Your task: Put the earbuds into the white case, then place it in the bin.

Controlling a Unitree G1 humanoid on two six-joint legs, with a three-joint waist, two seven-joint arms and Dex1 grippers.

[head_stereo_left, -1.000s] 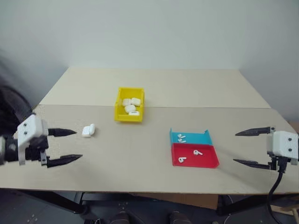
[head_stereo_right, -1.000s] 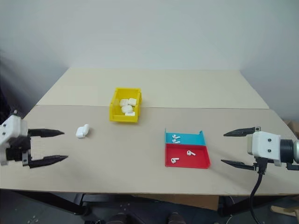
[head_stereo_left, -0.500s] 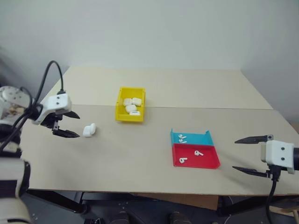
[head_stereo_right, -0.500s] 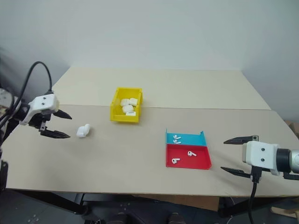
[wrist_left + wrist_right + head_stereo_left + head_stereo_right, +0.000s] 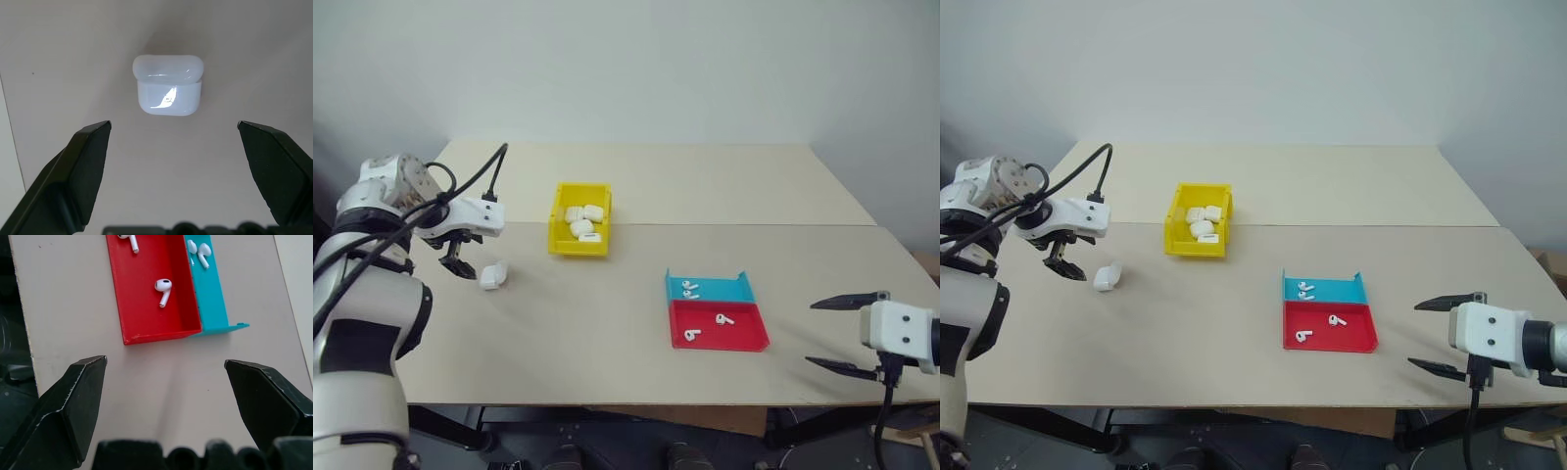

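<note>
The white case (image 5: 167, 91) is lying on the bench (image 5: 607, 323) on the robot's left side, lid open, well apart from the yellow bin (image 5: 579, 220), which is sitting further in toward the middle with several other white cases resting inside it. The left gripper (image 5: 470, 260) is hanging over the bench just beside the white case, pointing steeply downward, its jaws standing wide and holding nothing. In the left wrist view the case is lying between the lines of the two black fingers (image 5: 83, 171) but beyond their tips, apart from both.

The earbuds (image 5: 163, 290) are lying in two shallow trays toward the robot's right: two in the red tray (image 5: 724, 338) and two more in the blue tray (image 5: 715, 288), which is touching the red tray's far edge. All four are resting loose, none inside a case.

The right gripper (image 5: 847, 333) is hovering over the near right edge of the bench, well apart from the trays and pointing toward them, its jaws likewise spread wide and empty.
</note>
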